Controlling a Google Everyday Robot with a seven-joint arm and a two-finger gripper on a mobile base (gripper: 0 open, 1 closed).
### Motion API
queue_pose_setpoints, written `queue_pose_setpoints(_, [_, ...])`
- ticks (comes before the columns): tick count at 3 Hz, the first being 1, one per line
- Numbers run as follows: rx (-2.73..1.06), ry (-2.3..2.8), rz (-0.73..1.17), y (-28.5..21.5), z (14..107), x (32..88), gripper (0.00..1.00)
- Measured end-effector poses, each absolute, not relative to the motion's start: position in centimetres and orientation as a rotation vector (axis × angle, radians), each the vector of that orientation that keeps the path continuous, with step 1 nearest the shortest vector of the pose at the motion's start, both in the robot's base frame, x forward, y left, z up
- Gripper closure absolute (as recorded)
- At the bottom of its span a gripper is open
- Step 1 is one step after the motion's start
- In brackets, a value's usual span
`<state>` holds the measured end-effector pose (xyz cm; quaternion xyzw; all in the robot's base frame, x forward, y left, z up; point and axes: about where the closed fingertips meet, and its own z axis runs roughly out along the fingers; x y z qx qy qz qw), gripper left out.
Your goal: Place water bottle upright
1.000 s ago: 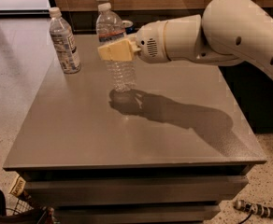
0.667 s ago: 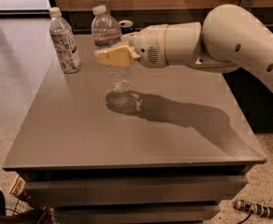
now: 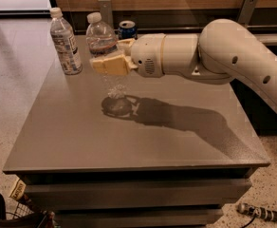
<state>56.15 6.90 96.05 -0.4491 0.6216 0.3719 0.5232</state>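
Where the tall bottle (image 3: 65,42) stands at the far left corner of the table (image 3: 72,146), I have a fixed reference for upright. Just to its right, and apart from it, the water bottle (image 3: 101,35) is cap-up and close to vertical. It is clamped at mid-body by the gripper (image 3: 106,54), whose tan fingers (image 3: 111,65) close on it from the near and far sides. Its base sits low over its dark shadow (image 3: 116,106); I cannot tell whether it touches the surface. Behind the gripper a can (image 3: 127,29) stands near the back edge, and the arm (image 3: 233,56) reaches in from the right.

Step in hand, as I judge it: the set-down. I would lower straight down, without sideways drift, until the base bears flat. I would then part the fingers slowly and evenly so that neither drags the thin wall. Withdrawal should run rightward along the arm's own line, away from the tall bottle and the can. Risk: a release above the surface, or with a lean, may tip the bottle.
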Motion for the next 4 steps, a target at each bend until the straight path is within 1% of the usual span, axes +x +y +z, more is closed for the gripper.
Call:
queue_pose_setpoints(2, [-1.053, 1.469, 1.002, 9.0, 94.5, 55.7, 1.0])
queue_pose_setpoints(4, [-1.033, 1.469, 0.971, 10.1, 93.3, 55.7, 1.0])
